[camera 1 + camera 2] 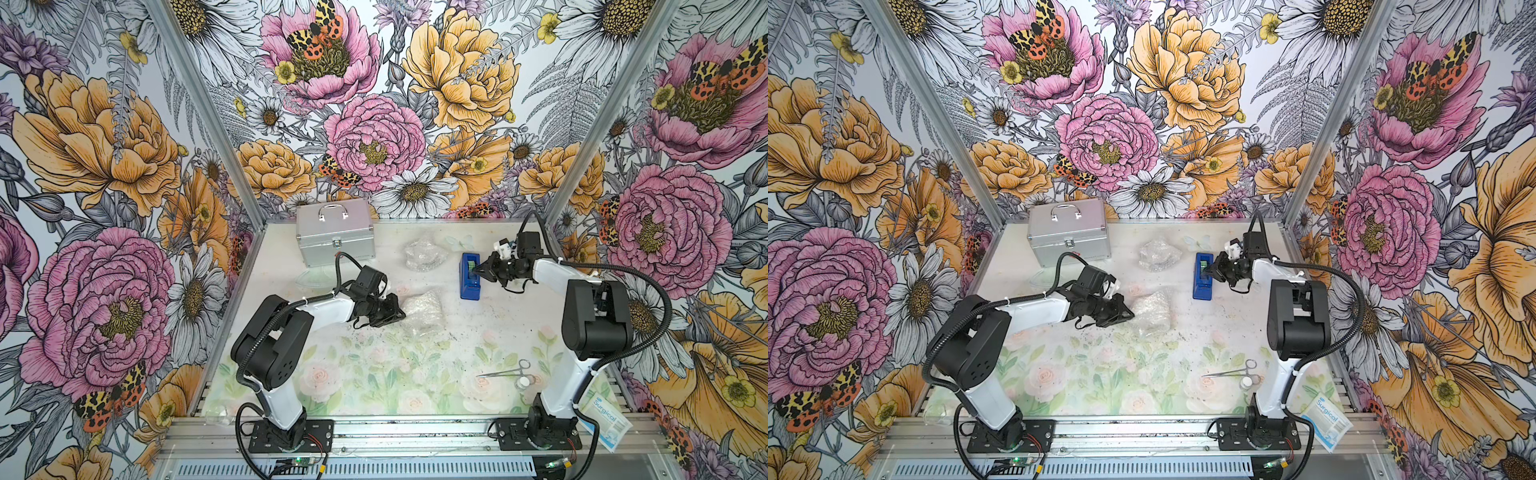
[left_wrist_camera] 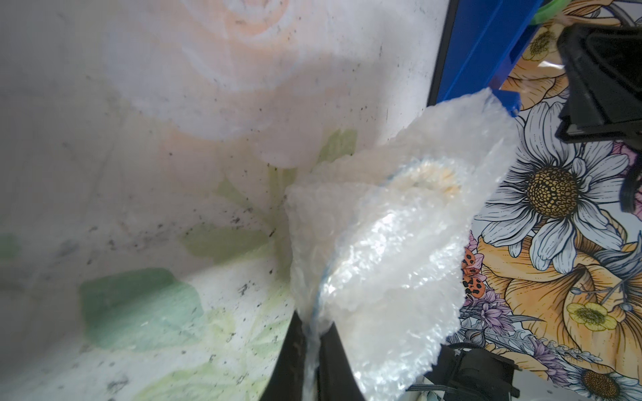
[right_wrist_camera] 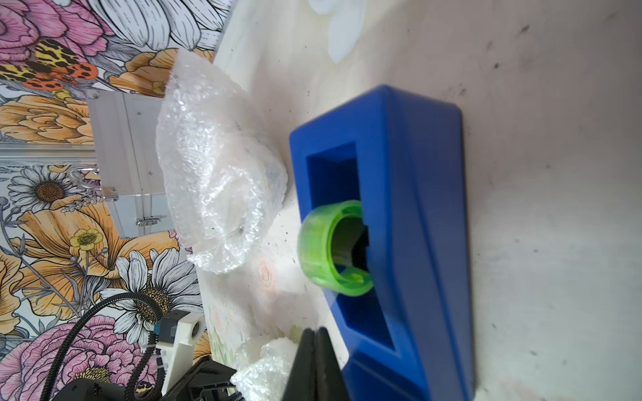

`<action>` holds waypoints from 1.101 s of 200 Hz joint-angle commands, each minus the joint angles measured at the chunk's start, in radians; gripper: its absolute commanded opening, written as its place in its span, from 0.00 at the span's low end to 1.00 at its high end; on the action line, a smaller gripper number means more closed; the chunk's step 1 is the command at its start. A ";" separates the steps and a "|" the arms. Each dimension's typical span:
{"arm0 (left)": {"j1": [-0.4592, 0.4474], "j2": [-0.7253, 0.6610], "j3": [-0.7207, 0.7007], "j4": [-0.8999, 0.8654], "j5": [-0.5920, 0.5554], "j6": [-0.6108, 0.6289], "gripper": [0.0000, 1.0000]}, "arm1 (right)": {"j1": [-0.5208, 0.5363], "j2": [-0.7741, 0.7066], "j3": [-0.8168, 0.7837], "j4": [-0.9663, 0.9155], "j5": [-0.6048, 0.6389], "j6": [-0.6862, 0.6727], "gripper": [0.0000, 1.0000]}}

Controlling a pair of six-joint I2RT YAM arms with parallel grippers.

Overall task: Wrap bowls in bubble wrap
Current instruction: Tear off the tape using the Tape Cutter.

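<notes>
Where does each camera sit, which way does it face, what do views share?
Top views: overhead from the front, down on the table, both arms whole.
Left wrist: on the left arm, past the left fingers shut on bubble wrap.
Right wrist: on the right arm, facing the tape dispenser, shut right fingers showing.
Shared: all show the tape dispenser.

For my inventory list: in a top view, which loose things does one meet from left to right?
Silver case, nearer bubble wrap bundle, blue tape dispenser, scissor-handled tool, small jar, Surgical packet. Farther bundle omitted: it overlaps the nearer.
</notes>
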 commanded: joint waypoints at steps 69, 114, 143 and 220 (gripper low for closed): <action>-0.002 0.015 -0.011 0.027 -0.014 0.018 0.07 | 0.025 -0.179 -0.139 0.070 -0.020 0.080 0.00; -0.007 0.027 -0.007 0.027 -0.014 0.018 0.07 | 0.025 -0.293 -0.325 0.189 0.003 0.159 0.00; -0.009 0.033 -0.002 0.025 -0.012 0.020 0.06 | 0.024 -0.317 -0.364 0.199 0.018 0.149 0.00; -0.010 0.030 0.004 0.013 -0.011 0.022 0.06 | 0.024 -0.272 -0.128 -0.057 0.180 -0.041 0.36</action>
